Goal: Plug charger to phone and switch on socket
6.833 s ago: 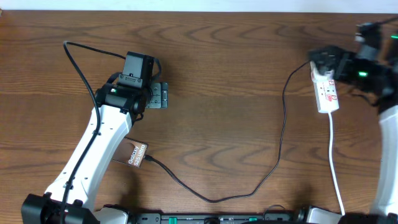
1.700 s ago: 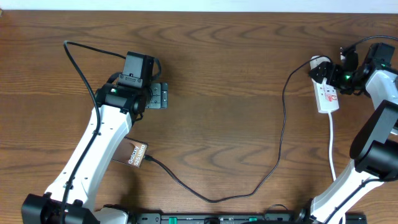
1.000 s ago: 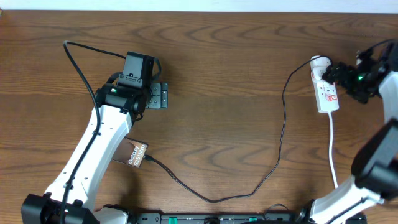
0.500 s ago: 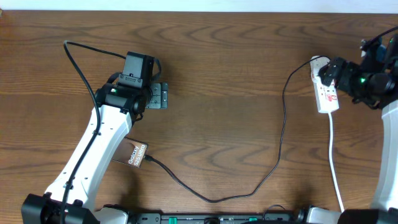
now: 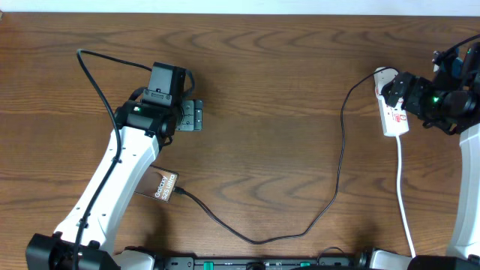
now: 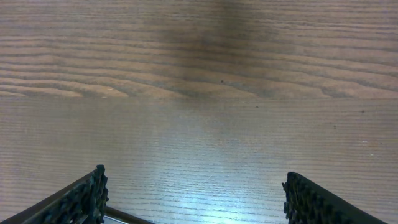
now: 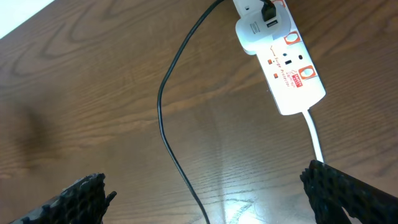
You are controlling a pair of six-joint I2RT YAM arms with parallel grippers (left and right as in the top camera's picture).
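Observation:
The phone (image 5: 165, 185) lies on the table at the lower left, partly hidden under my left arm. The charger (image 5: 339, 161), a thin black cable, runs from the phone's right edge in a loop to the top of the socket (image 5: 395, 118), a white power strip at the right. In the right wrist view the socket (image 7: 281, 55) lies ahead with the charger (image 7: 166, 127) trailing down from it. My right gripper (image 5: 400, 88) is open and empty over the socket's upper end, its fingers wide apart (image 7: 205, 183). My left gripper (image 5: 193, 116) is open and empty above bare wood (image 6: 196, 190).
The socket's white cord (image 5: 403, 191) runs down to the front edge of the table and shows in the right wrist view (image 7: 314, 134). A black arm cable (image 5: 94, 71) loops at the upper left. The table is dark wood.
My right wrist has shifted a little down and toward the front of the table over the socket's top end. The left arm, phone and charger have not moved.

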